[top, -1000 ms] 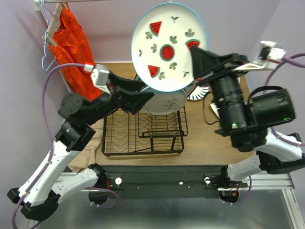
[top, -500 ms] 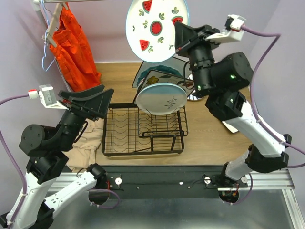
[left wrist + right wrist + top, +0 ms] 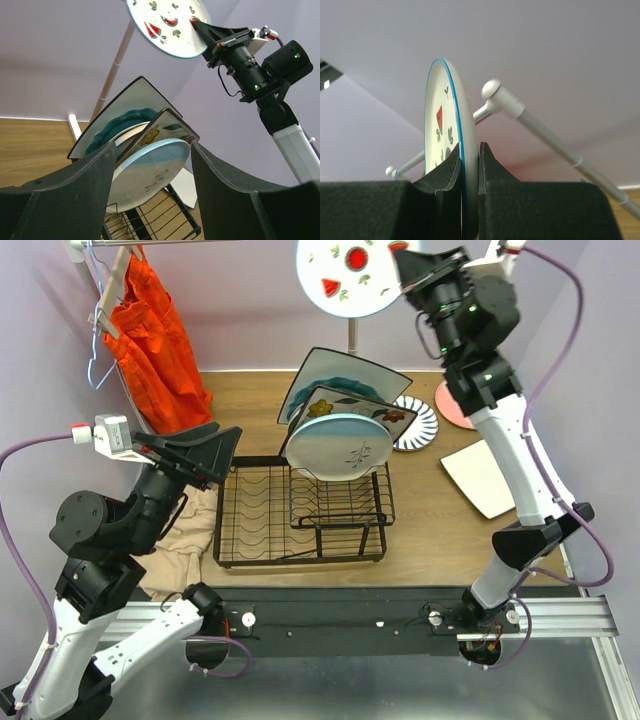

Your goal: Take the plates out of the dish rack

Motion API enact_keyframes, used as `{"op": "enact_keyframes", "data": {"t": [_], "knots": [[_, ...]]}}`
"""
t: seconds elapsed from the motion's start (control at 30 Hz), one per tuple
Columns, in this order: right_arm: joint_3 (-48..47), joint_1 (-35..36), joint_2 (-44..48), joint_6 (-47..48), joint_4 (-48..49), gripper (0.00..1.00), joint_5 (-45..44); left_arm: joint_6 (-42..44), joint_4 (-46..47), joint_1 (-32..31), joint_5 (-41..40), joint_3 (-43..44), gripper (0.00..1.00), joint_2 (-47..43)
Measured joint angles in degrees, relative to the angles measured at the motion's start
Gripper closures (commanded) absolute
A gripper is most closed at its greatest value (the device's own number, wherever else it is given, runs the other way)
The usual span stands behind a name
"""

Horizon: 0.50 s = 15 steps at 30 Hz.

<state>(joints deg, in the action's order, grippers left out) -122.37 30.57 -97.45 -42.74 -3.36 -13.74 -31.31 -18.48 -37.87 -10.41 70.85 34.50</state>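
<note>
Plates point(image 3: 345, 370) are leaning on edge in the dish rack point(image 3: 300, 525), but we are starting from the left. An orange garment point(image 3: 150, 335) is hanging there. Beside it we are holding the left gripper point(image 3: 228, 453) near the rack's left end, its fingers point(image 3: 75, 190) spread wide and gripping nothing. In the raised tier, a mint round plate point(image 3: 340, 448) is fronting a flower-print square plate point(image 3: 352, 405). High above them, the right gripper point(image 3: 405, 268) is pinching the rim of a fruit-print plate point(image 3: 345, 275) with closed fingers. At the right, a striped plate point(image 3: 418, 428) and a white square plate point(image 3: 480, 478) are lying flat on the surface point(image 3: 430, 530).
</note>
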Motion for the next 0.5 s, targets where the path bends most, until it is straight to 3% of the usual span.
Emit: {"op": "enact_keyframes", "data": {"t": [0.27,0.37,0.5], "knots": [[6.3,-19.8,4.9,-12.9,1.6,0.99,9.7,0.5,-0.1,0.0,0.3,0.0,0.3,-0.1],[11.9,-30.3,8.0,-18.1,3.3,0.99,13.6,0.5,-0.1,0.0,0.8,0.0,0.3,-0.1],[19.6,-39.2,10.8,-21.0,4.8,0.99,14.6,1.0,0.3,0.0,1.3,-0.4,0.3,-0.1]]}}
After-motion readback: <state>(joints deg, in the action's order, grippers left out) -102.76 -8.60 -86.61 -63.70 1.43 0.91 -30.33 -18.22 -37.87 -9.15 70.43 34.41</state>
